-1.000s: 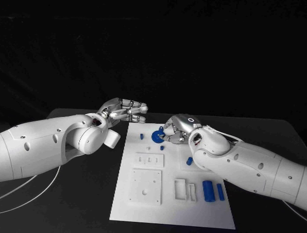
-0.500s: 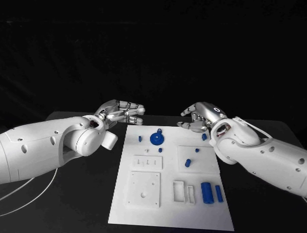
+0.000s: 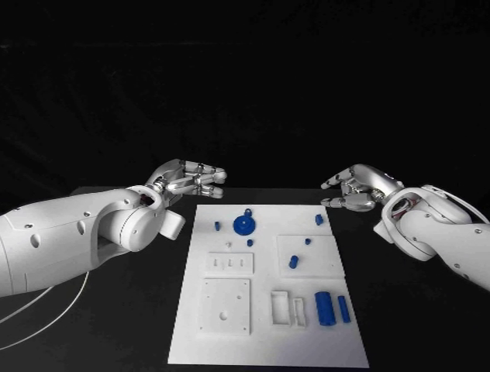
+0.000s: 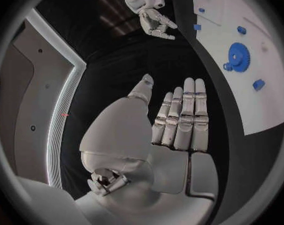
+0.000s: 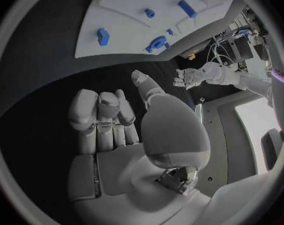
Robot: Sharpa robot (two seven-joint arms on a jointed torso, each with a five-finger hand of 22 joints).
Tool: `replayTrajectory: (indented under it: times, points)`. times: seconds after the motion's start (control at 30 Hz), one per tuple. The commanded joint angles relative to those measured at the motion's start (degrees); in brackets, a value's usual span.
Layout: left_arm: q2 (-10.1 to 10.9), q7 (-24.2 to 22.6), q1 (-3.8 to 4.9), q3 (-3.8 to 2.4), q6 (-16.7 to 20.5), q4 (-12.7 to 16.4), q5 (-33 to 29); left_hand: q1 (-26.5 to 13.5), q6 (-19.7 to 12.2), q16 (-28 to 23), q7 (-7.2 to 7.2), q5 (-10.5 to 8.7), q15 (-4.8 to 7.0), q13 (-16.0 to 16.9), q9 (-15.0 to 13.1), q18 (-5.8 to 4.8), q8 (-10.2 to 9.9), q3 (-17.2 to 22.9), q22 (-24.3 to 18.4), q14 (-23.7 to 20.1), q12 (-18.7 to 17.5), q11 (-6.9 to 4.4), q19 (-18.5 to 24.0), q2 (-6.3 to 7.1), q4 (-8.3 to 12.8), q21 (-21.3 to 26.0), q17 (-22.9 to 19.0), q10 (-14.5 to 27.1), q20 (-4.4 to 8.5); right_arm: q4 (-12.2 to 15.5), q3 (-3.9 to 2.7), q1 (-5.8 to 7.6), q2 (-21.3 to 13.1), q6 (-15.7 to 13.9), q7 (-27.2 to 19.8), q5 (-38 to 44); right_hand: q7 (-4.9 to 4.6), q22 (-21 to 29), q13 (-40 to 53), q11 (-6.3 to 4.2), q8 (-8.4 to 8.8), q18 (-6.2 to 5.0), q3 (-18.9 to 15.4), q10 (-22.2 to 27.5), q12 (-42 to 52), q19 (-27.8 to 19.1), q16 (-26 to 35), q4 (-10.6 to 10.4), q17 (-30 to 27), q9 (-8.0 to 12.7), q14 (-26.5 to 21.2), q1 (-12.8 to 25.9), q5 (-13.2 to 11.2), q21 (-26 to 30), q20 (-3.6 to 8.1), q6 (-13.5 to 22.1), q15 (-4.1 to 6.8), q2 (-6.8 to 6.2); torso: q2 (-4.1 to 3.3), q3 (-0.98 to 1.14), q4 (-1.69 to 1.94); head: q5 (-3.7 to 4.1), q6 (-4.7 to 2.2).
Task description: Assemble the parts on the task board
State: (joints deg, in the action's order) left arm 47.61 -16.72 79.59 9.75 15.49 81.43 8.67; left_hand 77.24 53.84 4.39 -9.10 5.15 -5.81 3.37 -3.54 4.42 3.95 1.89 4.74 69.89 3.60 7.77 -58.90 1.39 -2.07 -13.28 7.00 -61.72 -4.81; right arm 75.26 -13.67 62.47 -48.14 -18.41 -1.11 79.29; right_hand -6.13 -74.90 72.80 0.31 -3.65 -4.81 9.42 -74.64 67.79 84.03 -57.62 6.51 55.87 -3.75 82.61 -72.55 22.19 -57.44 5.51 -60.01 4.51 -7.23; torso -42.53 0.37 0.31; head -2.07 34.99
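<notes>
The white task board (image 3: 267, 325) lies in the middle of the black table. A blue gear (image 3: 244, 225) sits on its far part, with small blue pieces (image 3: 216, 225) (image 3: 319, 220) to either side. Two blue cylinders (image 3: 323, 308) lie side by side near the front right. My left hand (image 3: 189, 178) hovers off the board's far left corner, fingers straight and together, holding nothing. My right hand (image 3: 357, 188) hovers off the far right corner, fingers loosely bent, with nothing in it. The left wrist view shows my left hand (image 4: 179, 120) beside the gear (image 4: 239, 57). My right hand (image 5: 107, 120) faces the board (image 5: 135, 10).
White raised blocks with holes and slots (image 3: 227, 304) (image 3: 292, 307) occupy the board's near half. More small blue pieces (image 3: 292, 262) (image 3: 250, 242) stand mid-board. A pale cable (image 3: 44, 306) loops on the table at the left. Black table surrounds the board.
My right hand has lifted off the blue gear and drawn back to the right, past the board's far right corner. The gear stays on the board. The left hand has barely moved.
</notes>
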Motion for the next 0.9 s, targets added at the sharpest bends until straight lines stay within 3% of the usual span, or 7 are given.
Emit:
replayTrajectory:
  times: [0.03, 0.3, 0.43, 0.5, 0.6, 0.8, 0.9]
  points:
    - [-0.05, -1.58, -0.1, -0.04, 0.34, -0.02, -0.72, -0.04, 0.23, 0.19, -0.06, 0.16, 0.11, 0.04, -0.07, -0.91, 0.03, -0.09, 0.07, 0.39, -0.14, 0.06, -0.4, -0.41, 0.15, -0.21, 0.01, -0.24, -0.1, -1.36, -0.04, -0.34, -0.3, 3.9, -5.72, -3.02, -0.27, -5.89, -0.06, 0.02, 0.09, -0.18, -0.15, 0.35, 0.13, 3.67, -0.27, 0.69, 0.13, 0.01, 0.03, -0.4, 0.43, -0.18, -0.39, 0.66, -0.58, 0.39, 0.03, 0.55, -0.32, 0.22, 0.07]
    - [-0.21, -1.57, -0.28, -0.04, -0.17, -0.35, -0.97, -0.04, -0.11, 0.09, -0.1, 0.09, 0.08, 0.04, -0.05, -0.95, 0.01, -0.25, 0.04, 0.39, -0.14, 0.11, -0.35, -0.46, 0.3, -0.23, -0.03, 0.0, -0.1, -5.81, -0.06, -1.07, 0.77, 5.42, -6.88, -4.08, 0.72, -6.42, -0.03, -1.32, 0.07, 0.52, 1.04, 0.33, -0.05, 3.69, 0.0, 3.29, 0.36, -0.01, 0.09, -2.02, -0.7, -0.03, 0.48, 2.04, 0.37, 0.75, 0.07, 1.3, -0.66, 0.02, 0.5]
    - [-0.31, -1.62, -0.4, -0.04, -0.39, -0.46, -1.11, -0.12, -0.41, 0.07, -0.17, -0.04, 0.07, 0.04, -0.04, -0.94, 0.0, -0.34, 0.03, 0.41, -0.13, 0.15, -0.34, -0.45, 0.29, -0.26, -0.03, 0.14, -0.11, -7.99, -0.05, -1.77, 2.13, 6.03, -7.22, -4.51, 0.36, -6.68, -0.02, -0.87, 0.07, 0.42, 0.01, 0.46, -0.19, 3.72, 0.03, 3.23, 0.59, -0.01, 0.11, -1.95, -2.1, 0.25, 0.26, 2.52, 0.06, 1.18, 0.06, 1.51, -0.7, -0.03, 0.6]
    - [-0.34, -1.62, -0.45, -0.04, -0.44, -0.53, -1.15, -0.2, -0.51, 0.06, -0.2, -0.15, 0.06, 0.04, -0.04, -0.95, -0.01, -0.37, 0.02, 0.4, -0.13, 0.17, -0.31, -0.46, 0.24, -0.25, -0.03, 0.16, -0.12, -8.85, -0.05, -2.07, 2.77, 6.16, -7.35, -4.6, 0.34, -6.71, -0.01, -0.87, 0.08, 0.41, -0.02, 0.46, -0.19, 3.71, 0.05, 3.24, 0.6, 0.01, 0.11, -2.0, -2.16, 0.25, 0.25, 2.67, 0.06, 1.22, 0.02, 1.54, -0.66, -0.09, 0.68]
    - [-0.41, -1.54, -0.53, -0.04, -0.57, -0.65, -1.18, -0.18, -0.66, 0.05, -0.21, -0.2, 0.04, 0.04, -0.03, -0.94, -0.01, -0.38, 0.01, 0.38, -0.13, 0.19, -0.29, -0.43, 0.23, -0.24, -0.04, 0.26, -0.13, -10.08, -0.04, -2.45, 3.68, 6.13, -7.51, -4.28, 0.35, -6.74, -0.02, -0.87, 0.06, 0.4, 0.07, 0.48, -0.22, 3.72, 0.11, 3.31, 0.58, -0.01, 0.11, -2.09, -2.17, 0.33, 0.25, 2.65, 0.06, 1.28, 0.08, 1.36, -0.51, -0.17, 0.83]
    - [-0.55, -1.33, -0.62, -0.04, -0.88, -0.81, -1.21, -0.16, -1.05, 0.01, -0.26, -0.27, 0.01, 0.04, -0.02, -0.93, -0.02, -0.39, -0.01, 0.31, -0.13, 0.25, -0.25, -0.36, 0.22, -0.23, -0.04, 0.44, -0.17, -11.91, -0.03, -3.09, 5.05, 5.84, -7.89, -2.8, -0.11, -6.92, -0.11, -0.34, 0.04, 0.15, -2.37, 0.57, -0.28, 3.76, 0.1, 2.25, 0.71, -0.03, 0.14, -2.03, -2.4, 0.47, -0.13, 3.32, -0.34, 1.32, 0.02, 1.6, -0.4, -0.35, 1.01]
    - [-0.61, -1.25, -0.67, -0.03, -1.02, -0.89, -1.21, -0.16, -1.2, 0.01, -0.25, -0.28, -0.01, 0.04, -0.01, -0.92, -0.01, -0.37, -0.03, 0.27, -0.13, 0.27, -0.22, -0.35, 0.17, -0.23, -0.05, 0.54, -0.19, -12.5, -0.03, -3.35, 5.7, 5.62, -8.02, -2.36, -0.14, -6.93, -0.09, -0.31, 0.04, 0.13, -2.35, 0.56, -0.25, 3.76, 0.08, 2.27, 0.75, -0.03, 0.14, -2.16, -2.45, 0.49, -0.13, 3.29, -0.35, 1.37, 0.03, 1.55, -0.39, -0.31, 1.13]
